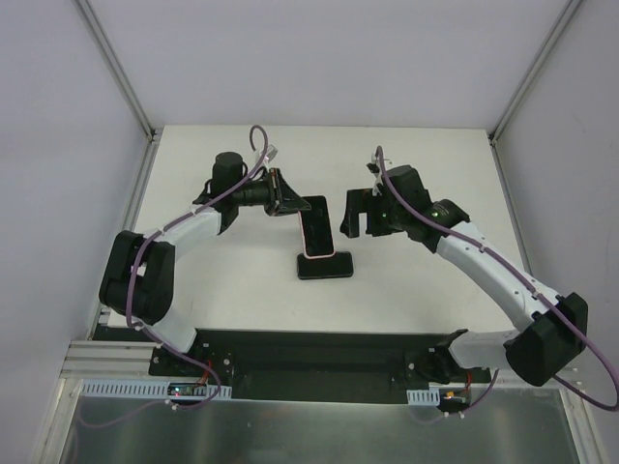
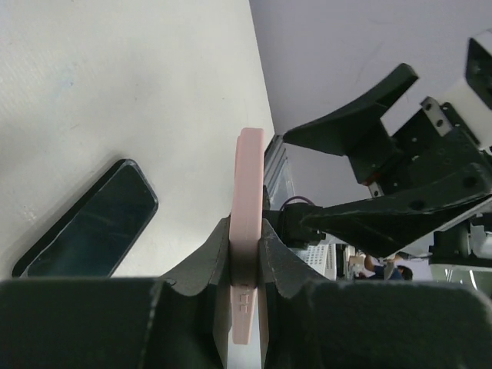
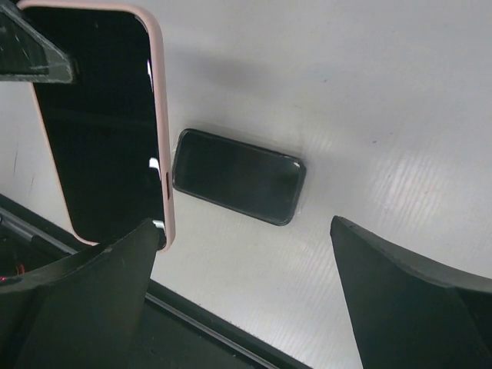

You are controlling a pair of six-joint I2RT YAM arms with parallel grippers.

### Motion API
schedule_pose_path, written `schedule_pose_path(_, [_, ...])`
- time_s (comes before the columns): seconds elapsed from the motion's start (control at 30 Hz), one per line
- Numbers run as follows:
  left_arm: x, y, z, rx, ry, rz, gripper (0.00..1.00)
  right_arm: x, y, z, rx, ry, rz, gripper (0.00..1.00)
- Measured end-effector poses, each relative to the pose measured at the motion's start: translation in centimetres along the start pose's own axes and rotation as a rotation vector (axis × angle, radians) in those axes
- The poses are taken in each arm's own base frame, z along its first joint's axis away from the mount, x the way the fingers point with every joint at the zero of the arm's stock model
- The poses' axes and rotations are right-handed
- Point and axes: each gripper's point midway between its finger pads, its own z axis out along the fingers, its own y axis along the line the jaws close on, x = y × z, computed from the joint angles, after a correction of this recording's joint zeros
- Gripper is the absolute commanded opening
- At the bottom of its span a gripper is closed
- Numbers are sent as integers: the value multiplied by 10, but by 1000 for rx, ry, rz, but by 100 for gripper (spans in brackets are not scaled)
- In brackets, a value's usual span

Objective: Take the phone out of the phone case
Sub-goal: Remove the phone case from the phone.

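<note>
White surface (image 1: 242, 174), walled on three sides; two arms bolted at its near edge, left arm (image 1: 184, 232) and right arm (image 1: 484, 261), both reaching to the middle so their heads face each other across the work. Two pincers. Left pincer (image 2: 247, 231) is clamped tight on the edge of the pink case (image 2: 250, 184), holding it off the surface and on edge, its flat side turned toward the other arm; likely posed that way so the partner could work the contents free. Right pincer (image 1: 360, 215) stands spread wide, nothing between its fingers, hovering just beside the case and not touching it. One case, one phone. A black glossy slab lies flat on the surface just beside the raised case's lower end, apart from both pincers. The case shows a dark face inside its pink rim in the right wrist view; it looks like a phone's screen, but seen edge-on it looks thin. Judgement: phone is still in the case, task not yet done
</note>
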Motion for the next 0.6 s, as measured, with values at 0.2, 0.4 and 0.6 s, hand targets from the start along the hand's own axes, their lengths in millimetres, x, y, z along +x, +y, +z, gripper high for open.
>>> schedule_pose_path(0.2, [2, -17, -4, 40, 18, 37, 0, 12, 18, 13, -48, 45, -18, 99])
schedule_pose_path(0.4, [1, -26, -6, 70, 23, 31, 0, 13, 24, 16, -73, 39, -17, 97])
schedule_pose_path(0.6, [-2, -33, -6, 91, 11, 32, 0, 16, 22, 24, -67, 38, 0, 93])
